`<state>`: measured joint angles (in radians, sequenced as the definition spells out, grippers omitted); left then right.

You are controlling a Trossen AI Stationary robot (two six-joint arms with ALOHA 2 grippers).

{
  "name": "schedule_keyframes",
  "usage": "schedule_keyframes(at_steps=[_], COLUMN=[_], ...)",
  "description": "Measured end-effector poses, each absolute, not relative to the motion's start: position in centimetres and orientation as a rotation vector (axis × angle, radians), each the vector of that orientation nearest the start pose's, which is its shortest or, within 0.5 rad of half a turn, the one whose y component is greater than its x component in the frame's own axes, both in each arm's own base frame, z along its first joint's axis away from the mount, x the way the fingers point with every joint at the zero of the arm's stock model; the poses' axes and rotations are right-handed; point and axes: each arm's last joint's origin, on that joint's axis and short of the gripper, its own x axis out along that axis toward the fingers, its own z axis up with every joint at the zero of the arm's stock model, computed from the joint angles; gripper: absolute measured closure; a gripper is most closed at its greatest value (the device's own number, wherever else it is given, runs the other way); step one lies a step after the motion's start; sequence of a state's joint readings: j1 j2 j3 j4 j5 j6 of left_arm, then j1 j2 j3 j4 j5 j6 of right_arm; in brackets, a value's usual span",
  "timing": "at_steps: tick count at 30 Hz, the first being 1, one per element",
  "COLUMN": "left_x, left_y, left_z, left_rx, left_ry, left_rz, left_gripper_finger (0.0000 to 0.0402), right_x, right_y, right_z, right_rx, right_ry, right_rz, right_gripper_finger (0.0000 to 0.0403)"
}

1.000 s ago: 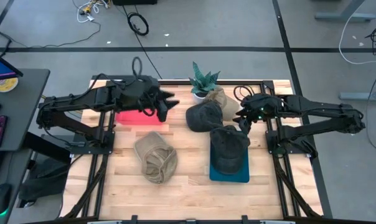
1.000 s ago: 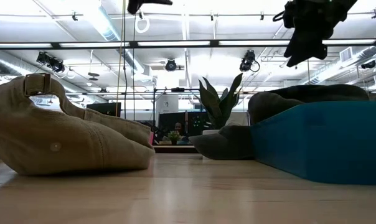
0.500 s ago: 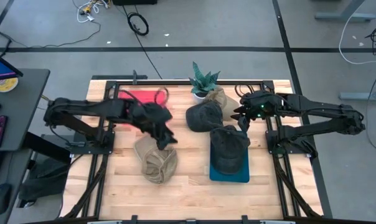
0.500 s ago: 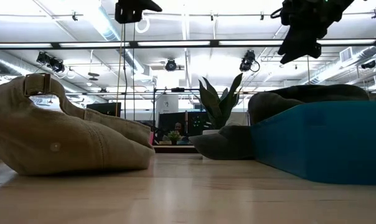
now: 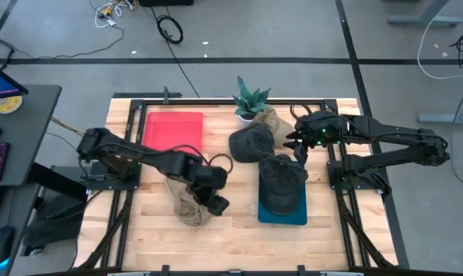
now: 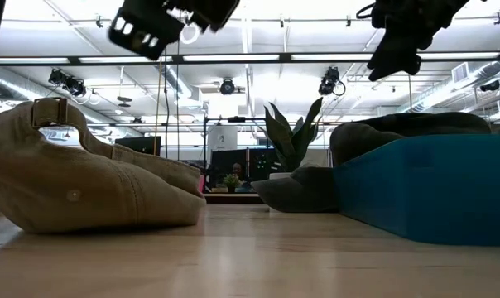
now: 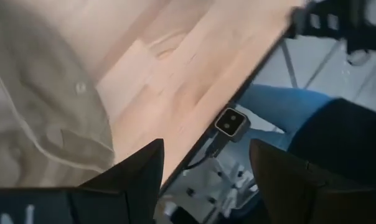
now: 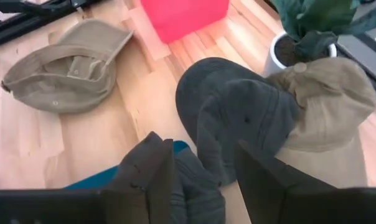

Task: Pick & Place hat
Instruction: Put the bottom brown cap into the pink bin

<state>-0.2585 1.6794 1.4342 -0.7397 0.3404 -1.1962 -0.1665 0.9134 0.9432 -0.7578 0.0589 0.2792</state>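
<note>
Over the last second the left arm has been swung from the back of the table, where it hung above the red tray (image 5: pixel 173 131), forward to the tan hat (image 5: pixel 190 201) lying on the bare wood at the front left. The left gripper (image 5: pixel 214 201) is now held over that hat's right edge, and the red tray, covered a second ago, is exposed and seen to carry nothing. In the left wrist view the 2 fingers (image 7: pixel 136 176) are seen apart, with the hat's fabric (image 7: pixel 45 118) to one side of them and nothing between them. In the low view the gripper (image 6: pixel 163 21) is seen well above the hat (image 6: pixel 88 174), so no contact has been made.

The right gripper (image 5: pixel 296 142) has hardly been moved; it is held at the gap between a dark hat (image 5: pixel 251 143) near the plant (image 5: pixel 250 102) and another dark hat (image 5: pixel 282 182) resting on the blue tray (image 5: pixel 283 215). Its fingers (image 8: pixel 149 165) are seen apart, with fabric of the dark hat on the blue tray between them. A second tan hat (image 8: pixel 328 102) lies against the plant pot.

The change is judged to mean that the tan hat has been chosen for the next pick; a descent and a closing on its fabric are still needed, and the empty red tray is the likely destination.
</note>
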Motion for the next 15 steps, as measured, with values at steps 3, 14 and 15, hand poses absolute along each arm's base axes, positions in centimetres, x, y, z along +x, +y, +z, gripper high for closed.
schedule_keyframes(at_steps=[3,14,15], left_x=[34.0,32.1,31.9], left_y=[-10.7,-12.5,-12.6], left_z=[27.7,26.7,26.7], left_rx=[-1.160,-1.091,-1.088], left_ry=[1.242,1.350,1.356], left_rz=[0.196,0.369,0.386], left_gripper_finger=[0.0163,0.0163,0.0163], right_x=[17.2,17.2,17.2], right_y=[-3.0,-2.9,-2.9], right_z=[31.6,31.6,31.6], right_rx=[0.274,0.224,0.219], right_ry=[0.695,0.701,0.702], right_rz=[-0.277,-0.220,-0.218], right_gripper_finger=[0.0233,0.0233,0.0233])
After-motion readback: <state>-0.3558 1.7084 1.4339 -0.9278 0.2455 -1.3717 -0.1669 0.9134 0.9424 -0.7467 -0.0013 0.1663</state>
